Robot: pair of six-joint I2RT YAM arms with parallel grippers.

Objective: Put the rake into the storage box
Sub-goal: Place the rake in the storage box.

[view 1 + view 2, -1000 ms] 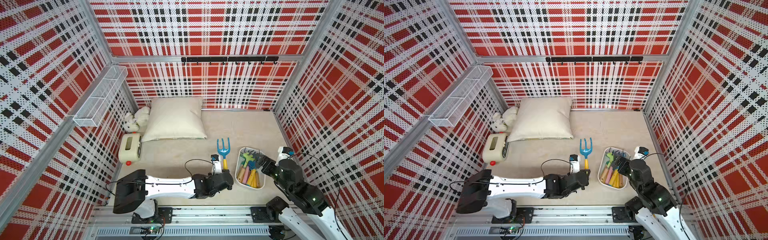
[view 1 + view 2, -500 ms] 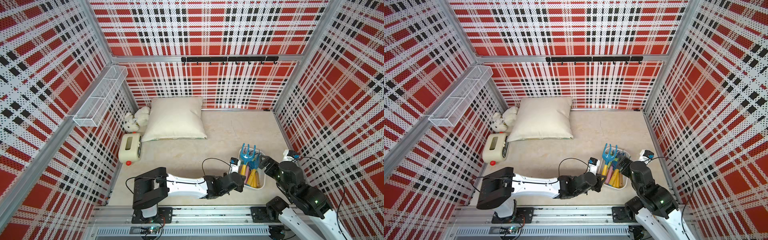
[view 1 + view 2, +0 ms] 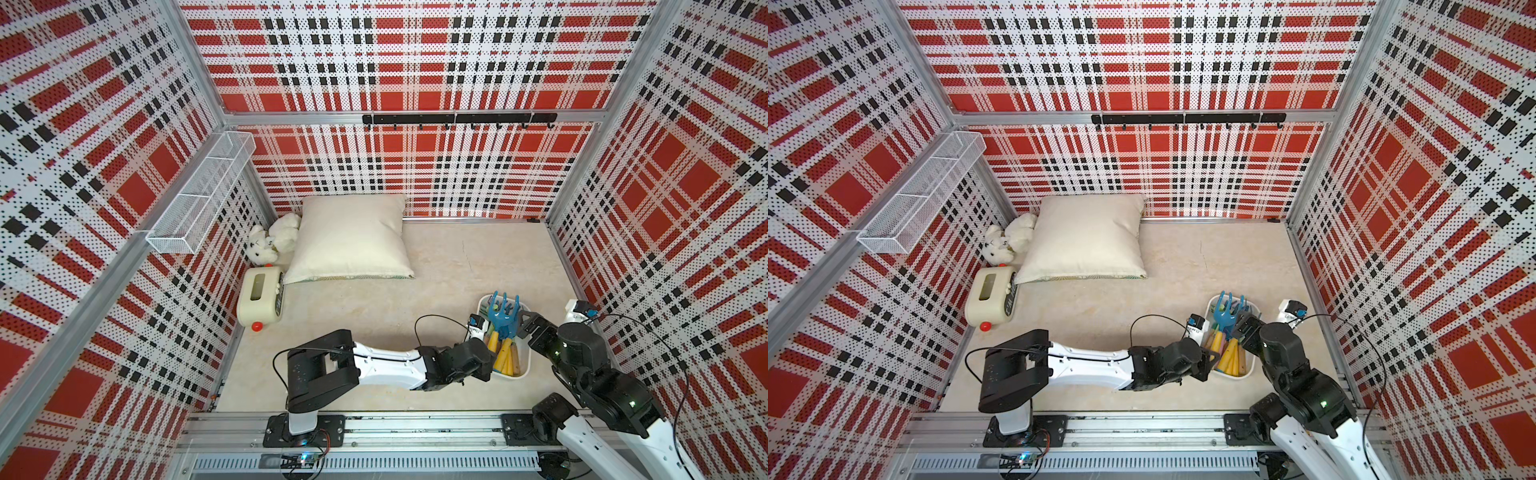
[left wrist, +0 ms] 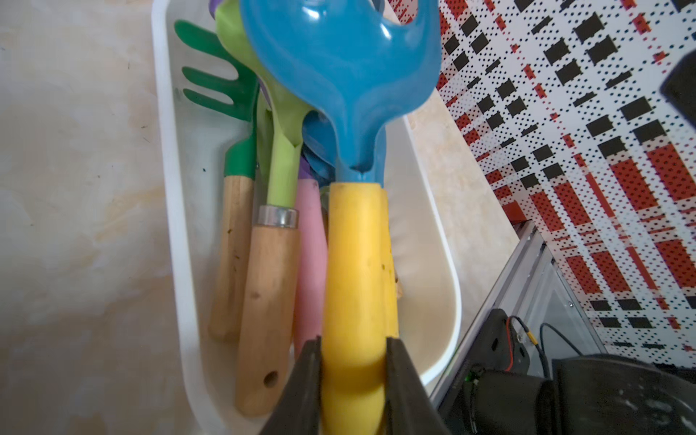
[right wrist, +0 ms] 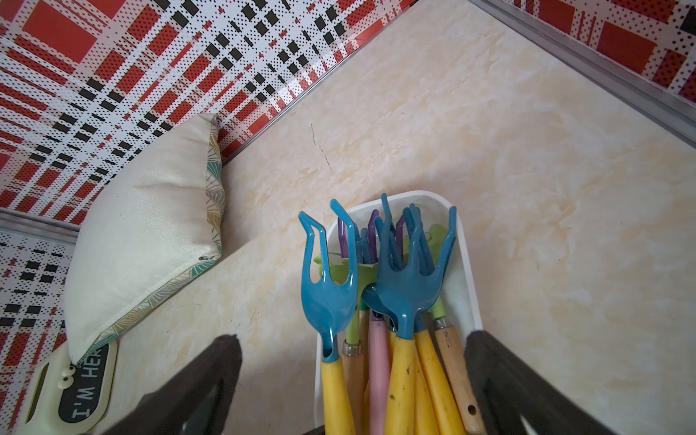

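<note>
Left tool (image 4: pixel 354 361) clamps rake (image 4: pixel 356 244) by yellow handle, over storage box (image 4: pixel 169 188). Lower flat, tines inside rim, then let go. Right tool (image 5: pixel 350 339) gapes wide, empty.

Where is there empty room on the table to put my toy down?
Biggest bare patch: between the pillow and the right wall, behind the storage box. Another: mid-table, between the cream box and the storage box. Crowded: the storage box, full, with the left arm and right arm at it, and the plush toy corner.

Left end effector (image 4: pixel 352 342) closed, right (image 5: pixel 350 339) wide
</note>
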